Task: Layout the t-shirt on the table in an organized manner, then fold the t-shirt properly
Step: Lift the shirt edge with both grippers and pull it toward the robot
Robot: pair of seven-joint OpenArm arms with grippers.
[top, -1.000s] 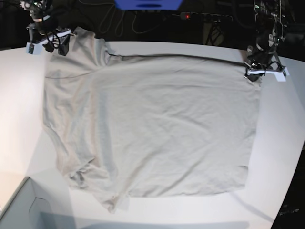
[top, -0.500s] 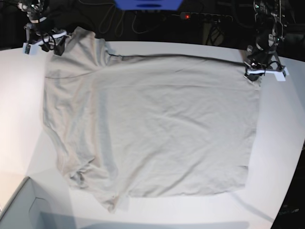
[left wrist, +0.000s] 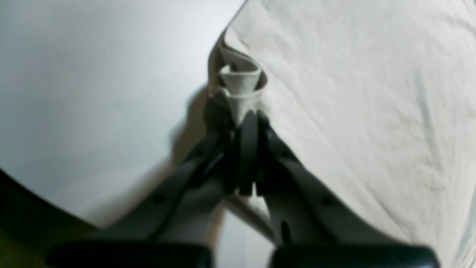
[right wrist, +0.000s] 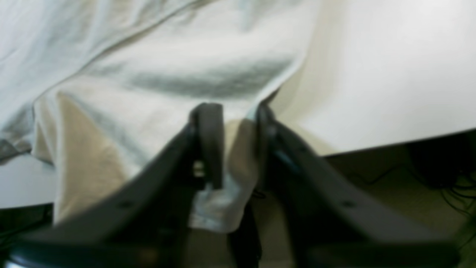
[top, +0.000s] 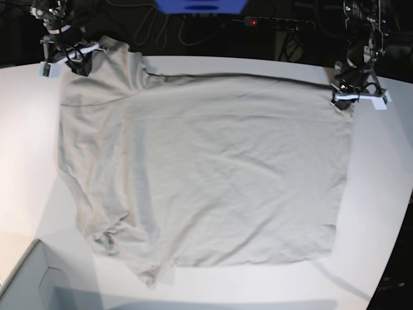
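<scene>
Two grippers work one shirt on one table. The left gripper (left wrist: 243, 115) has its jaws pressed together on a small curled fold of the shirt (top: 213, 168) at a far corner of the hem; in the base view it (top: 347, 97) sits at the right side of the table (top: 381, 194), near the back edge. The right gripper (right wrist: 232, 123) has its jaws drawn near each other with shirt cloth between them, a narrow gap still showing; whether the cloth is truly pinched I cannot tell, since the wrist view is blurred. In the base view it (top: 70, 59) is at the far left corner, at the shirt's top edge.

The shirt lies spread flat over the middle of the white table. Its long axis runs left to right: the straight hem is on the right, and the sleeves and bunched shoulder area are on the left. The right part is fairly smooth with light wrinkles; the left near corner is crumpled into folds.

Around it: a pale grey box corner (top: 39, 278) at the near left, touching no cloth; behind the table, a blue object (top: 201, 6), dark cables and a power strip (top: 277, 22) with a red light. Nothing lies on the shirt.
</scene>
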